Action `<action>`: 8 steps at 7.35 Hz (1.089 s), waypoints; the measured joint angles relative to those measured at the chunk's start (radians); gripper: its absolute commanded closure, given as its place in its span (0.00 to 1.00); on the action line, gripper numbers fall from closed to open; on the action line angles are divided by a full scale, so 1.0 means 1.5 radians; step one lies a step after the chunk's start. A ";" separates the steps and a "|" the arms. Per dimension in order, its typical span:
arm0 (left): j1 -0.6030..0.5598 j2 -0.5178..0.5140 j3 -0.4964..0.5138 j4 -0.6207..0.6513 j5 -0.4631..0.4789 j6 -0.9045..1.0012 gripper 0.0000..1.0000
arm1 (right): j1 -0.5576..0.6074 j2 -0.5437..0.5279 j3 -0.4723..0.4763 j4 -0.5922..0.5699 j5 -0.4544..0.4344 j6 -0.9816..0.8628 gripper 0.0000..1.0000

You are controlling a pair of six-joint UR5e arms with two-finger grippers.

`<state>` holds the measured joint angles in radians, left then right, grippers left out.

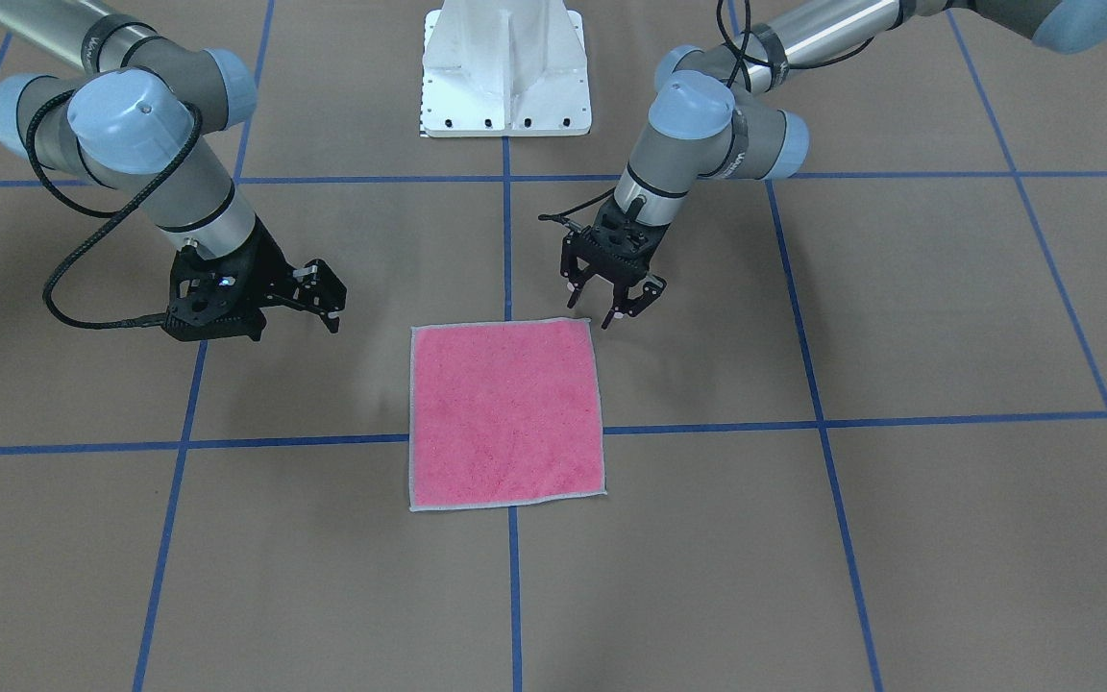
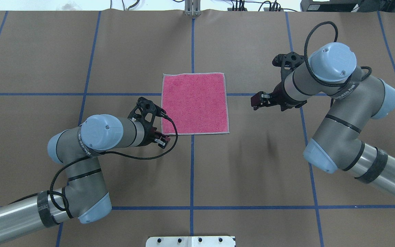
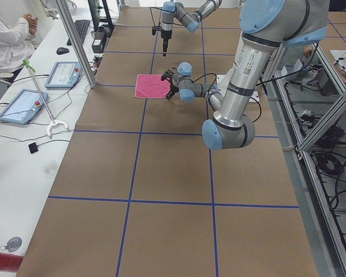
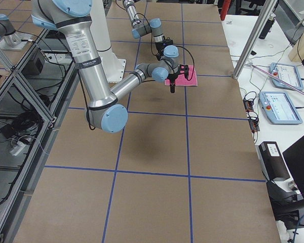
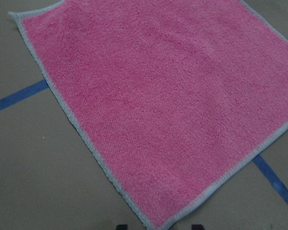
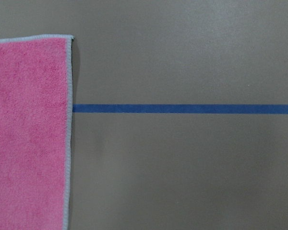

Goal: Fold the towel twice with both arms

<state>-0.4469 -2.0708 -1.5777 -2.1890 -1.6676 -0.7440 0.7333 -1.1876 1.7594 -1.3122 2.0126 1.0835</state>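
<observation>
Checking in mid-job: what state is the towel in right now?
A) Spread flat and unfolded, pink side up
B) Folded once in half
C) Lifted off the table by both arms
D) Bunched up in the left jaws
A: the towel lies as one full flat square on the table, pink face up, its light border showing on all four sides and no edge lifted.

On the brown paper-covered table ruled with blue tape lines, the small pink terry towel lies flat toward the far end, the black gripper of the near silver-grey right arm pointing down by its near edge, the far left arm beyond it.
</observation>
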 measured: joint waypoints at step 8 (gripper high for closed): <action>0.003 -0.007 0.010 0.001 0.003 0.001 0.51 | 0.000 0.000 -0.001 0.000 0.000 0.000 0.01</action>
<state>-0.4421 -2.0813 -1.5623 -2.1877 -1.6631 -0.7421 0.7332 -1.1883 1.7580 -1.3116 2.0126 1.0829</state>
